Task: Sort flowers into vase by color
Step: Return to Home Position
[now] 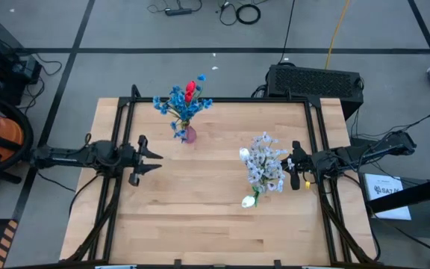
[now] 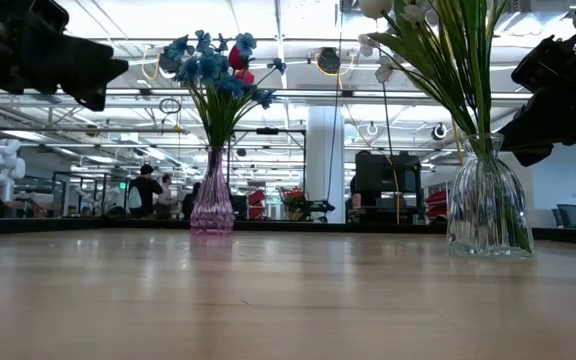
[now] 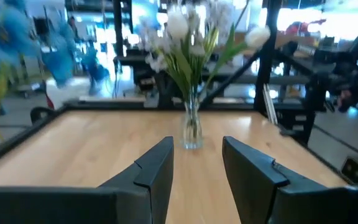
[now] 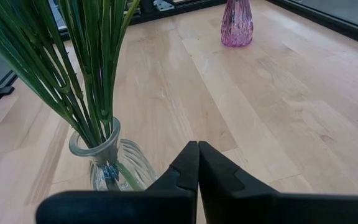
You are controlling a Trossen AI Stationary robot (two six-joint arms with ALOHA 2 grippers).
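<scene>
Right gripper (image 4: 198,146), fingers pressed together, hangs just beside the clear vase (image 2: 488,210) of white flowers (image 1: 263,161); left gripper (image 3: 196,143), fingers spread, sits well apart from it.

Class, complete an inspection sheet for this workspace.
Surface: light wooden table.
Job's things: pink vase holds blue flowers and a red flower; clear vase holds white flowers.
Clutter: nothing seen.
End effectors: left end effector open, empty, near the pink vase; right end effector shut, empty, beside the clear vase.
Cables: loose cables on the floor beyond the table.
Surroundings: black box behind the table; people in the room beyond.
</scene>
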